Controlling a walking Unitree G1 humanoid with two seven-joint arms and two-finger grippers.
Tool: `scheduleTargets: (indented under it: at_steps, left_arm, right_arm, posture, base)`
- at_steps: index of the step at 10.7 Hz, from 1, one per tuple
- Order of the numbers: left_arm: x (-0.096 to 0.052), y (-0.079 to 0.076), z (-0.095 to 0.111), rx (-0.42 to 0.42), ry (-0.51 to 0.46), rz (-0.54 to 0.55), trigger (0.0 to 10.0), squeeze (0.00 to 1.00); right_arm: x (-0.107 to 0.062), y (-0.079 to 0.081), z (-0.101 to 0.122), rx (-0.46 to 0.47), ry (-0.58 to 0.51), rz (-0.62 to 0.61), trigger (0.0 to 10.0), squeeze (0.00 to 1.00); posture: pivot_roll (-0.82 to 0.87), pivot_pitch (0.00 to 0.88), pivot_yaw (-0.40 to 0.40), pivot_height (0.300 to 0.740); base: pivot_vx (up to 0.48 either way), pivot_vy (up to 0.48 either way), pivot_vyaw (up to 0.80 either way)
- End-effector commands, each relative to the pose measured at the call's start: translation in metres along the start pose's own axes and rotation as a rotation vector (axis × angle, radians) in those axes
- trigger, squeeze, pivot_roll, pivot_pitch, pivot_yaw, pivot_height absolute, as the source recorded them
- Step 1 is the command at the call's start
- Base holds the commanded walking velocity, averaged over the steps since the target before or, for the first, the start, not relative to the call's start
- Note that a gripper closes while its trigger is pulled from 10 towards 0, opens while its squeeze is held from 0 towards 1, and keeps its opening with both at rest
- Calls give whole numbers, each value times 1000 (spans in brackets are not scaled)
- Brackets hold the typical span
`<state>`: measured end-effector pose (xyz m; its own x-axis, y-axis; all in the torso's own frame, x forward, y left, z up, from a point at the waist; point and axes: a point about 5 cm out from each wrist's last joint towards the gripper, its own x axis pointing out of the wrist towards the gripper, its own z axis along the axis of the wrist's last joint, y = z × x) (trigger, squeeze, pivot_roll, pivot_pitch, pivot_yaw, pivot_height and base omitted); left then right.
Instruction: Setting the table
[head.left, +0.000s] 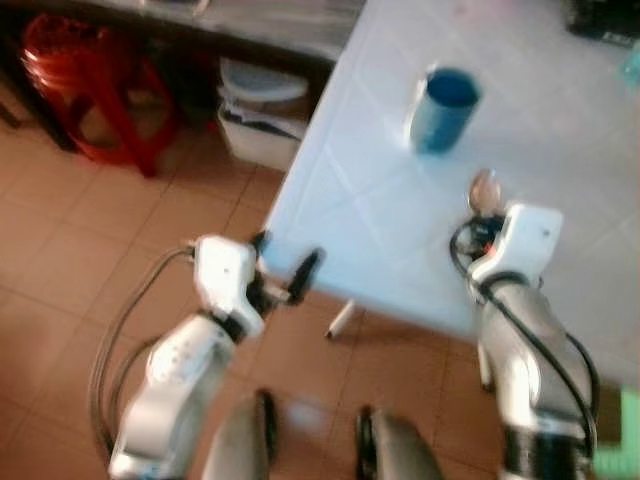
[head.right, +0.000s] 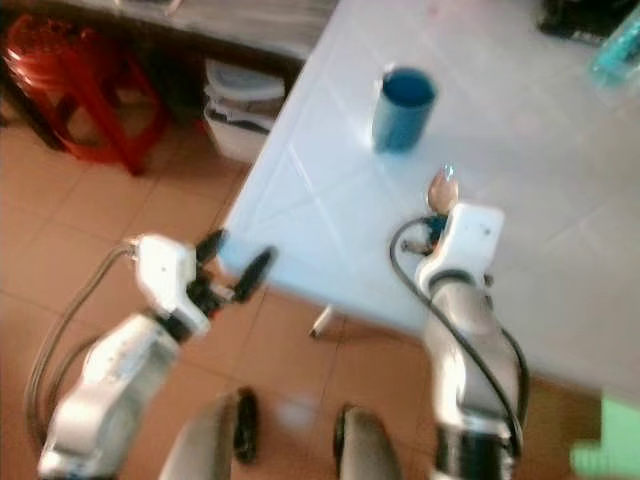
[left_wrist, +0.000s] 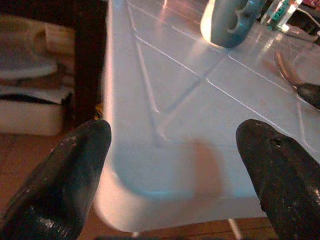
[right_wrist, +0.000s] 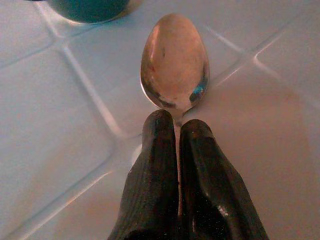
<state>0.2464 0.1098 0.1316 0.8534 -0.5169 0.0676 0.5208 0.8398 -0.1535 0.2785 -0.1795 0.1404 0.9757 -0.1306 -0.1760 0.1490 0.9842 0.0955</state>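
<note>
My right gripper (right_wrist: 177, 125) is pinched tight on the spoon (right_wrist: 174, 62), handle squeezed between both fingers, bowl sticking out just past the tips over the white table (head.left: 400, 190). It sits a little in from the near edge, with the blue cup (head.left: 442, 108) just ahead of the spoon, not touching. Plenty of bare tabletop around both. My left gripper (head.left: 288, 270) has its fingers spread wide with nothing in them, hanging right at the table's near corner, one finger on each side of it. Past that corner it's open tile floor (head.left: 60, 250), a red stool (head.left: 85, 75) and a white bin (head.left: 260, 120) by the far wall.
</note>
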Motion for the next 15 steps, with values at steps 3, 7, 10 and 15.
scheduleTargets:
  at_steps: [3,7,10,15]
  left_arm:
    - [2,-3,-6,4,-1,10,10000,0]
    - [6,5,-8,32,-18,94,10000,0]
    - [8,14,-5,50,-53,171,10000,0]
    - [13,21,0,68,-97,226,10000,0]
  right_arm:
    - [-2,10,-38,15,183,58,0,0]
    - [9,16,-24,-55,69,106,0,0]
    - [14,24,-1,-110,-102,149,0,0]
    - [12,22,16,-192,-263,137,0,0]
  posture:
    - [-35,254,7,740]
    - [-37,233,-2,740]
    - [-37,229,0,740]
    - [-48,215,0,740]
  base:
    - [0,480,0]
    - [0,472,0]
    - [0,464,0]
    - [140,395,0]
